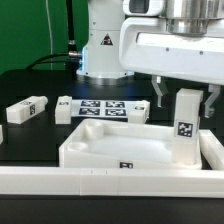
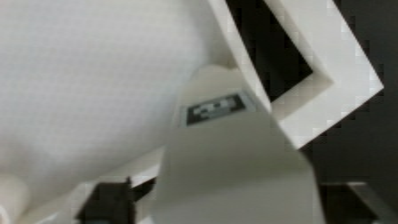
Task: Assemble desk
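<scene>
Nearest me runs the long white rail (image 1: 100, 185), and just behind it sits the desk's tabletop (image 1: 75, 150), a white tray with a raised rim. One leg (image 1: 186, 145) stands upright at the tabletop's corner on the exterior view's right, its black-and-white tag facing me. I cannot tell whether it is fully seated in its socket. The gripper (image 1: 187, 103) hangs over it with a finger on each side and a gap showing at the exterior view's left one, so it is open and holds nothing. Three loose legs (image 1: 25, 108) lie on the dark table in the exterior view, two left of the marker board (image 1: 105, 107) and one at its right edge.

From the wrist view, the leg (image 2: 222, 150) fills the middle, its tag (image 2: 214, 107) plain, with the tabletop's rim (image 2: 329, 75) angled just beside it.

These parts look like stiff, light, smooth plastic, probably slippery. I would grip a leg across its flat sides, mid-height, squarely.
</scene>
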### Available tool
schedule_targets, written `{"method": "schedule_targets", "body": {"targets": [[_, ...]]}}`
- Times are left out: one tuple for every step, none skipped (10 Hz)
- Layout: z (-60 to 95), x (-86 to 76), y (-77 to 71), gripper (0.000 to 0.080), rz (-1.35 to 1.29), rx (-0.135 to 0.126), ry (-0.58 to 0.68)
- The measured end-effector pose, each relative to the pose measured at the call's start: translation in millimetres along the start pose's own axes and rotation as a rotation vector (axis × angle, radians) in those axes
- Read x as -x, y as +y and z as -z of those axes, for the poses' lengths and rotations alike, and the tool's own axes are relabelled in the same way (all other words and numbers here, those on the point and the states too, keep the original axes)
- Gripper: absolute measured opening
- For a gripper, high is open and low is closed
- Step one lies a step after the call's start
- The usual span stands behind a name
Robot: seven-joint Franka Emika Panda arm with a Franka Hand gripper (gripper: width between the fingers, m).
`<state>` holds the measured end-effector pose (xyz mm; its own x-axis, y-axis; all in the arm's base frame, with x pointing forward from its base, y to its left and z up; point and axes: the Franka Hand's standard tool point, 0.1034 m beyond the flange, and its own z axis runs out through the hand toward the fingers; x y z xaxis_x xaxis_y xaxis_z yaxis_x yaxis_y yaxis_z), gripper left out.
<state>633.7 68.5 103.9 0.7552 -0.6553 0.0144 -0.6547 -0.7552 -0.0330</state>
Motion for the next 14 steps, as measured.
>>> {"method": "schedule_targets", "body": {"targets": [[-0.2,0.0,0.0,0.0607,0.0,0.0,0.0],[-0.1,0.1,-0.3,0.0638,0.001,-0.001,0.0],[4.7,4.1,-1.6,0.0638,0.029,-0.006,0.001],[13.8,14.6,-0.3,0.0647,0.052,-0.012,-0.002],[23.9,24.3,5.5,0.0647,0.086,-0.02,-0.006],[32.4,30.6,14.2,0.0648,0.117,-0.036,-0.01],[36.2,33.5,22.8,0.0648,0.141,-0.055,-0.009],[34.9,34.2,23.0,0.0648,0.135,-0.054,-0.012],[33.4,34.7,22.1,0.0648,0.139,-0.052,-0.013],[33.4,34.7,22.1,0.0648,0.139,-0.052,-0.012],[33.3,34.8,22.1,0.0648,0.139,-0.052,-0.013],[33.2,34.8,22.1,0.0648,0.139,-0.052,-0.013],[33.2,34.9,22.1,0.0648,0.139,-0.052,-0.013],[33.1,34.9,22.1,0.0648,0.139,-0.052,-0.013]]}}
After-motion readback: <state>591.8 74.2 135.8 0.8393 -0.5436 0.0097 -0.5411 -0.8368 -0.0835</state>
